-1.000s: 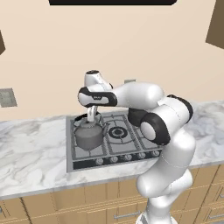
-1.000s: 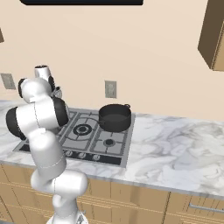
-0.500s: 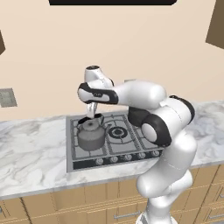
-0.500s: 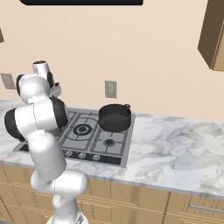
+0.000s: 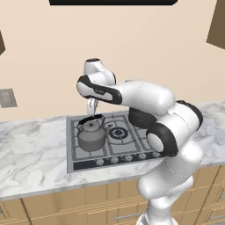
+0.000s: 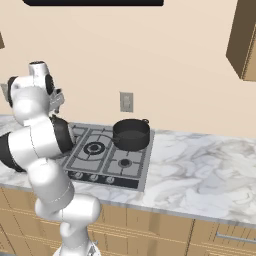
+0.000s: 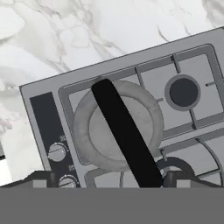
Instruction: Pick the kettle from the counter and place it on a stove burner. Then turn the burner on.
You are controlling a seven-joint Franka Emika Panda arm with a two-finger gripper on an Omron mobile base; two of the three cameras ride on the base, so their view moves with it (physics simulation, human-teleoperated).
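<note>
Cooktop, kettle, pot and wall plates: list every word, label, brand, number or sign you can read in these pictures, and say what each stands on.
None can be read.
Cooktop: no legible marks by its knobs.
Kettle and black pot: plain, no brand.
Wall plate: blank.

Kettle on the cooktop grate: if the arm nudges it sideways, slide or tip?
The kettle looks squat and wide-based, so it would probably slide rather than tip. The grate bars may catch its base. Its rounded metal body looks stiff and likely slippery; the arched handle seems the better hold.
</note>
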